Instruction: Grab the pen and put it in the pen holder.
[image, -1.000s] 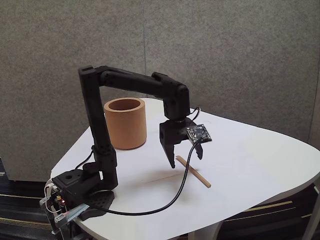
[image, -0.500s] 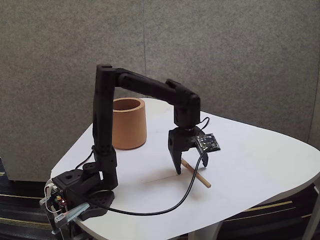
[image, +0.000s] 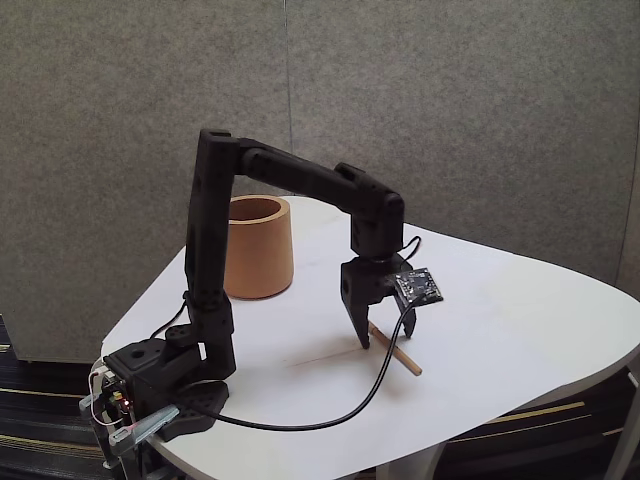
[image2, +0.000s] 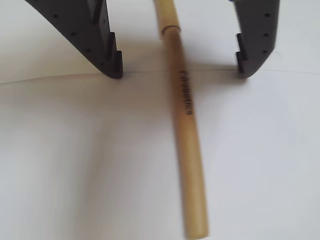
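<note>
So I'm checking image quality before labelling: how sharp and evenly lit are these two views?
Wrist view: the pen is soft, its printed lettering blurred and unreadable; the gripper fingertips sit dark against the bright white table. Fixed view: fairly sharp and evenly lit, faint shadows, no glare on the pen holder.

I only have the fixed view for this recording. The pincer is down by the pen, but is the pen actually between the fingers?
Observer: Yes. In the wrist view the pen lies between the fingers of the open pincer, touching neither.
Operator: Is it centred?
Observer: Roughly; it passes a little nearer the finger on that view's left.
Operator: Any markings?
Observer: Dark lettering runs along the barrel, too blurred to read.
</note>
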